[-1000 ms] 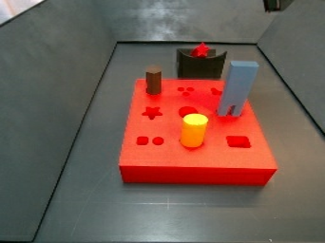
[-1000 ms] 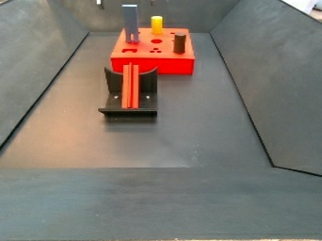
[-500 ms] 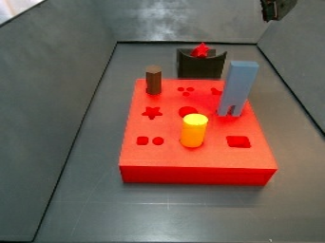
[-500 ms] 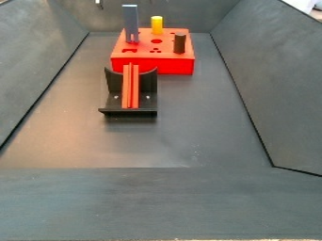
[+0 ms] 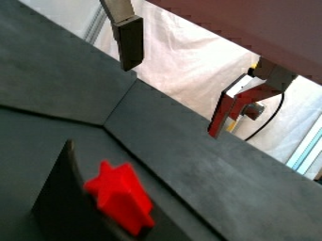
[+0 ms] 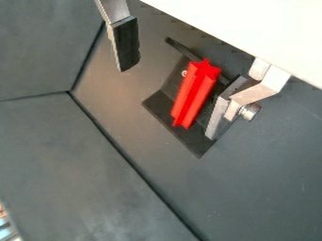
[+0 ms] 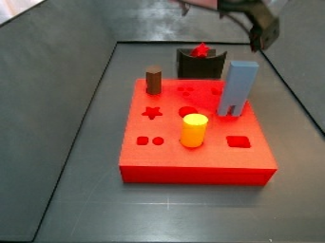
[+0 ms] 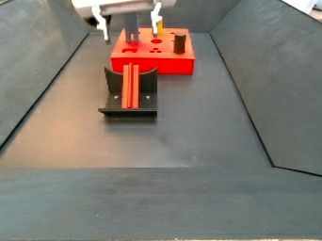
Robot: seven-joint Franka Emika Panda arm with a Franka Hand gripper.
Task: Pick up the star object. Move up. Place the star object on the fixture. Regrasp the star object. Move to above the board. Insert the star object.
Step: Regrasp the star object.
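Observation:
The star object (image 6: 193, 92), a slim red peg, lies along the dark fixture (image 6: 161, 108), apart from the fingers. Its star-shaped end (image 5: 120, 196) shows in a wrist view, above the fixture (image 5: 56, 202). In a side view the star object (image 8: 130, 89) rests on the fixture (image 8: 111, 104) in front of the red board (image 8: 153, 64). My gripper (image 8: 127, 26) hangs open and empty above the fixture. It also shows in a side view (image 7: 256, 28), and in both wrist views (image 5: 180, 80) (image 6: 176, 75). The star object (image 7: 200, 49) tops the fixture (image 7: 200, 66) behind the board (image 7: 197, 157).
On the board stand a blue block (image 7: 237, 87), a yellow cylinder (image 7: 193, 130) and a short dark brown cylinder (image 7: 154, 81). Sloping dark walls enclose the grey floor (image 8: 176, 132) on all sides.
My gripper has come down into both side views from the top edge, towards the fixture. The star object and the pieces on the board have not moved.

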